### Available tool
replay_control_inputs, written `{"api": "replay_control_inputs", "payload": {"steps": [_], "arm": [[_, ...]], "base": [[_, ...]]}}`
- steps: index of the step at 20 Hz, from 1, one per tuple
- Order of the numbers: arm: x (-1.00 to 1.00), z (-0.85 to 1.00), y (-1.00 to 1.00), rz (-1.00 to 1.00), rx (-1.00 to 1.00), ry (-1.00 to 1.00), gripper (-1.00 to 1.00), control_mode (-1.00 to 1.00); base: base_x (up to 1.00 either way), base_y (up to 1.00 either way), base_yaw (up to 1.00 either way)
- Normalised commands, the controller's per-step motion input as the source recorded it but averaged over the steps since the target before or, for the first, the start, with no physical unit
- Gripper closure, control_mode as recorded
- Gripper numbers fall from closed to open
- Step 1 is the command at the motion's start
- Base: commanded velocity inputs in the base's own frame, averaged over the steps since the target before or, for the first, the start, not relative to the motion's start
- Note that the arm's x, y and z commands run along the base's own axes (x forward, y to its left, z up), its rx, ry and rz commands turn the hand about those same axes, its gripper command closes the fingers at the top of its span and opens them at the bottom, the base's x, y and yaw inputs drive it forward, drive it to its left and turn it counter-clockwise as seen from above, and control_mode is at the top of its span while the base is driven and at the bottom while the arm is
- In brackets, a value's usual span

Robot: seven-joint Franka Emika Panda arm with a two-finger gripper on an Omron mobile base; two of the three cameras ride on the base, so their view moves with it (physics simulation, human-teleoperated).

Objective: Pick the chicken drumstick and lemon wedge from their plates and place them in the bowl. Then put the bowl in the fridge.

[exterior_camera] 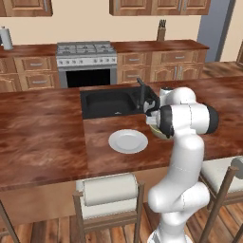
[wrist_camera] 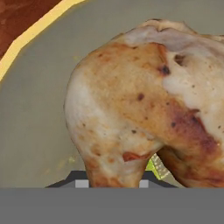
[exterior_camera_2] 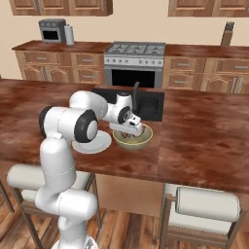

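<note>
No readable text, labels, brands or numbers appear on anything.

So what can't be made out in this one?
- Gripper jaws: only the tips show, on either side of the chicken drumstick, in the hand view; the wrist hides them from the right base.
- Bowl: the arm blocks most of it from the left base.
- Lemon wedge: just a sliver under the drumstick.
- Plate: plain from the left base; the arm covers part of it from the right base.

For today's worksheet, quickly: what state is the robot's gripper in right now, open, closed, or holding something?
Gripper: down in the bowl, right at the chicken drumstick; open or closed cannot be told.
</note>
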Motion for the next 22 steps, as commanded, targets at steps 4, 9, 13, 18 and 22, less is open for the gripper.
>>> {"api": "replay_control_inputs", "payload": {"steps": [4,9,13,18,22], "arm": [[0.19,-0.13,-0.04,0.00,-0.01,-0.01,1.00,-1.00],[0.13,-0.12,-0.14,0.00,-0.03,0.00,1.00,-1.00],[0.00,-0.04,-0.20,0.00,-0.01,0.00,-1.00,-1.00],[-0.11,0.00,-0.27,0.00,0.00,0.00,-1.00,-1.00],[-0.20,0.04,-0.24,0.00,0.00,0.00,-1.00,-1.00]], "base": [[0.00,0.00,0.00],[0.00,0.00,0.00],[0.00,0.00,0.00],[0.00,0.00,0.00],[0.00,0.00,0.00]]}}
